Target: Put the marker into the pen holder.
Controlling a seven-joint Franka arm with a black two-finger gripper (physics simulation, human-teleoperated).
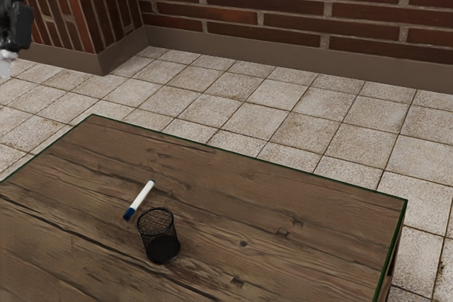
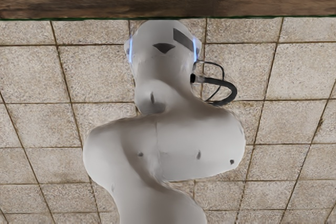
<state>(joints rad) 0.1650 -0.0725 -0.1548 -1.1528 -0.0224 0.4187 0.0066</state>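
Note:
At the exterior view's upper left edge, a dark part of my gripper (image 1: 18, 18) shows, high up and well apart from the things on the table. The white marker (image 1: 141, 197) with a blue cap lies on the wooden table, its capped end toward the viewer. Close beside it stands the pen holder (image 1: 159, 237), an upright black mesh cup. The marker is outside the cup.
The wooden table (image 1: 283, 224) has a green-edged rim, with tiled floor around it and a brick wall behind. In the wrist view, my arm's pale base and links (image 2: 163, 135) stand over the floor beside the table edge (image 2: 252, 3).

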